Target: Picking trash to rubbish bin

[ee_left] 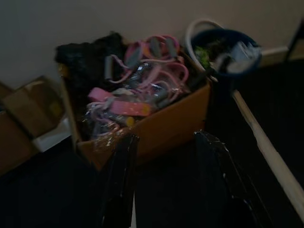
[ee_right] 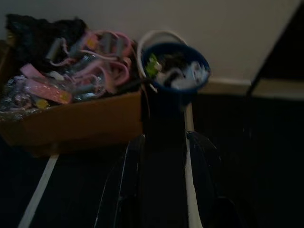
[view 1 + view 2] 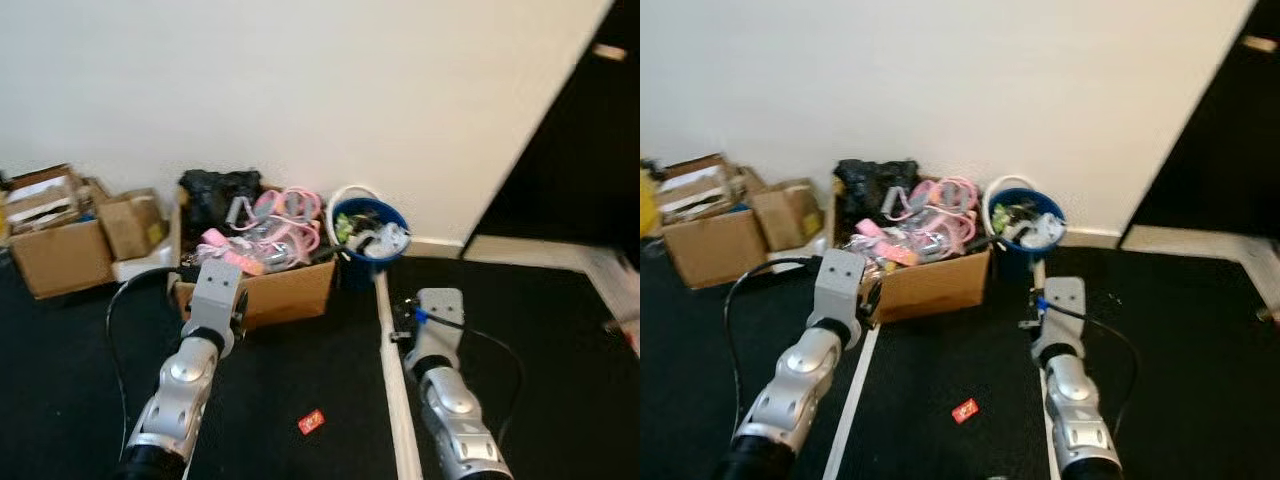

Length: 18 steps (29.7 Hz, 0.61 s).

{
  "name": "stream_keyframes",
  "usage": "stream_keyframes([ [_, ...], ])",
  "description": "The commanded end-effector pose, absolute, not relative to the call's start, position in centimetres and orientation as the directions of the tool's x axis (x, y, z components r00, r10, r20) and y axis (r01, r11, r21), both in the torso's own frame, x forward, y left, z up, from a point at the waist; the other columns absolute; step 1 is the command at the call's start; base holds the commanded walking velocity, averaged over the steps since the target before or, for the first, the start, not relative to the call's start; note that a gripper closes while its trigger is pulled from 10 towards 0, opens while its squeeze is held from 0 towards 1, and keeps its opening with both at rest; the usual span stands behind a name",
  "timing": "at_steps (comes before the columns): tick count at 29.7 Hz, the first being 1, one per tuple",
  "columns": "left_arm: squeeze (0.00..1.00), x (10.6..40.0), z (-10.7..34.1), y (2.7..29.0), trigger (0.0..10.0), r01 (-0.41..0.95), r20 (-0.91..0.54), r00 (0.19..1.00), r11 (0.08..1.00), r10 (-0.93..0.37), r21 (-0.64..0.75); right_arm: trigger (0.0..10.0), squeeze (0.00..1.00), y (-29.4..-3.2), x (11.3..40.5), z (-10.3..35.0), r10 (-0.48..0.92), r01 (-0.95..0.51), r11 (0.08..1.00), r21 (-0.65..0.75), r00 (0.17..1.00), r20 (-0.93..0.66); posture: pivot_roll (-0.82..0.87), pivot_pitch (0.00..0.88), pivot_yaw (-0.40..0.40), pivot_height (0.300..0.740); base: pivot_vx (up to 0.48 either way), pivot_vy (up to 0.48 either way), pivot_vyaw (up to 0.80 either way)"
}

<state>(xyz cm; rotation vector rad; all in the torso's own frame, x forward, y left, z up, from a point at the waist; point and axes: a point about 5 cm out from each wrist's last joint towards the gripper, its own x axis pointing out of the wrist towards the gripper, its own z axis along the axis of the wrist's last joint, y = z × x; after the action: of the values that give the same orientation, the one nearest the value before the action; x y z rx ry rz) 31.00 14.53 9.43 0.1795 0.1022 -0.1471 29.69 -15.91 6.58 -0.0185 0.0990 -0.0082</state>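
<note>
Trash: small red wrapper (image 3: 311, 421) lay on dark floor (image 3: 300, 380), behind and below both my grippers, btwn the arms.
Bin: blue bucket (image 3: 368, 240) ahead, by wall.
Left gripper (image 1: 164, 156): fingers spread, empty.
Right gripper (image 2: 164, 152): spread, empty.
Nearer arm: prob. left; wrapper's long axis too small to tell.

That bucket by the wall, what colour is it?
Blue bucket with a white handle, clearest in the right eye view.

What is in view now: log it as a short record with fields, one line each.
bin: blue bucket by the wall, already holding scraps
trash: red wrapper on the dark floor between the arms
box: cardboard box of pink items, left of the bucket
left tool: open, held low facing the box
right tool: open, pointing toward the bucket
</note>
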Motion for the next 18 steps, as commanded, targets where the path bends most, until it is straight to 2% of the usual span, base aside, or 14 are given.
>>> stream_keyframes([
  [1,0.00,30.71,8.85,14.59,10.0,0.161,-0.135,0.981,0.971,-0.138,0.177,10.0,0.00,-16.46,29.37,6.13,-0.028,0.026,0.999,-0.025,0.993,-0.117,-0.01,0.100,0.024,0.740,0.000,0.000,-0.80],
  [18,0.00,30.87,8.96,14.49,10.0,0.159,-0.132,0.982,0.973,-0.138,0.167,10.0,0.00,-16.57,29.37,6.10,-0.038,0.035,0.999,-0.025,0.992,-0.118,-0.01,0.096,0.027,0.740,0.000,0.000,-0.80],
])
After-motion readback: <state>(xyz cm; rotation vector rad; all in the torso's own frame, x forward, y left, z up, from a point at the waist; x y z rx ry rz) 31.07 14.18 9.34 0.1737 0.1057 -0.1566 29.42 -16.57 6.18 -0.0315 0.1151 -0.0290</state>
